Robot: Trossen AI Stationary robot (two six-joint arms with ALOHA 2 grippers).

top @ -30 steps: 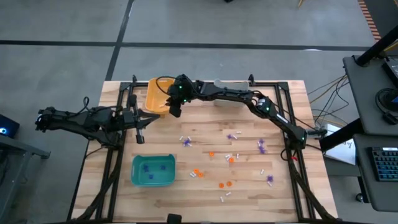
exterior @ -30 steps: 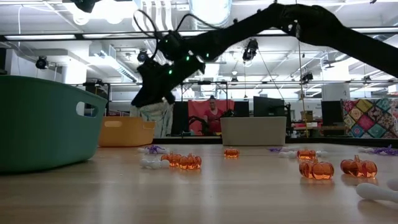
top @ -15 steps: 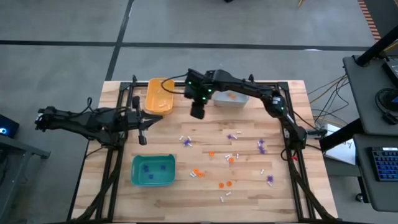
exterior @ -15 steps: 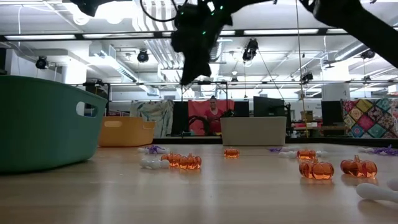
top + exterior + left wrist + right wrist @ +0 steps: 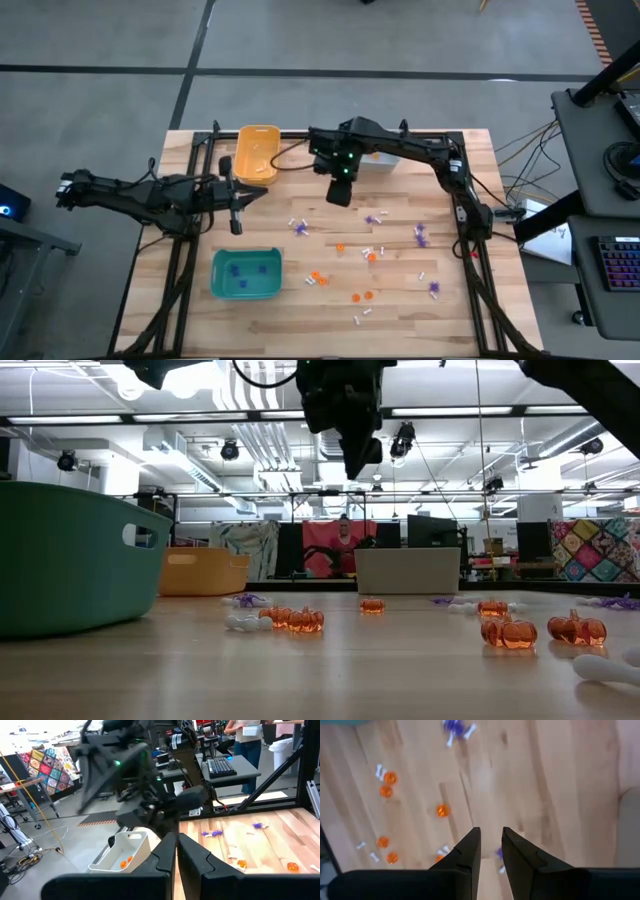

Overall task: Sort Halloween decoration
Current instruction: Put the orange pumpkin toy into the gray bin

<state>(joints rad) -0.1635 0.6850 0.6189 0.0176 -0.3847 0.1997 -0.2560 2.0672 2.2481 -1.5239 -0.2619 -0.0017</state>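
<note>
Tiny trinkets lie scattered on the wooden table: purple spiky ones (image 5: 372,219), orange pumpkins (image 5: 317,278) (image 5: 305,620) and small white ones (image 5: 358,318). My right gripper (image 5: 340,192) (image 5: 357,463) hangs high over the table's middle, just near of the grey bin (image 5: 375,160), fingers slightly apart and empty (image 5: 491,832). Below it show orange trinkets (image 5: 442,811) and a purple one (image 5: 455,726). My left gripper (image 5: 238,203) (image 5: 177,840) waits shut and empty at the left, between the orange-yellow bin (image 5: 256,153) and the teal bin (image 5: 246,273).
The teal bin holds purple trinkets (image 5: 240,268), the grey bin orange ones (image 5: 125,863), the orange-yellow bin white ones (image 5: 262,170). A black frame (image 5: 180,260) runs round the table's edges. In the low view the teal bin's wall (image 5: 70,555) fills the left. A person (image 5: 345,545) stands far behind.
My right gripper has swung from above the orange-yellow bin toward the table's right and near side, past the grey bin's left end, and now hangs over the table's middle. My left gripper has edged a little toward the right.
</note>
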